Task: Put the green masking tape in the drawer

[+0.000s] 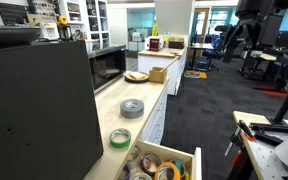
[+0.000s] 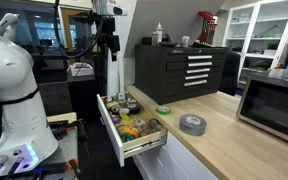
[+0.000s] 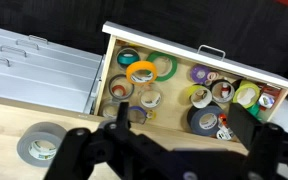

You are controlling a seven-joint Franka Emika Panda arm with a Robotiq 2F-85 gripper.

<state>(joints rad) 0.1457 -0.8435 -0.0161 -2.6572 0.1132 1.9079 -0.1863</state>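
The green masking tape lies flat on the wooden counter close to the edge above the drawer, and shows in both exterior views. It does not show in the wrist view. The drawer is pulled open and holds several mixed-colour rolls; it also shows in an exterior view and in the wrist view. My gripper hangs high above the drawer, well apart from the tape. In the wrist view its fingers are spread wide with nothing between them.
A larger grey tape roll lies on the counter beyond the green one. A microwave stands further along the counter. A black tool chest stands behind it. A white robot body stands beside the drawer.
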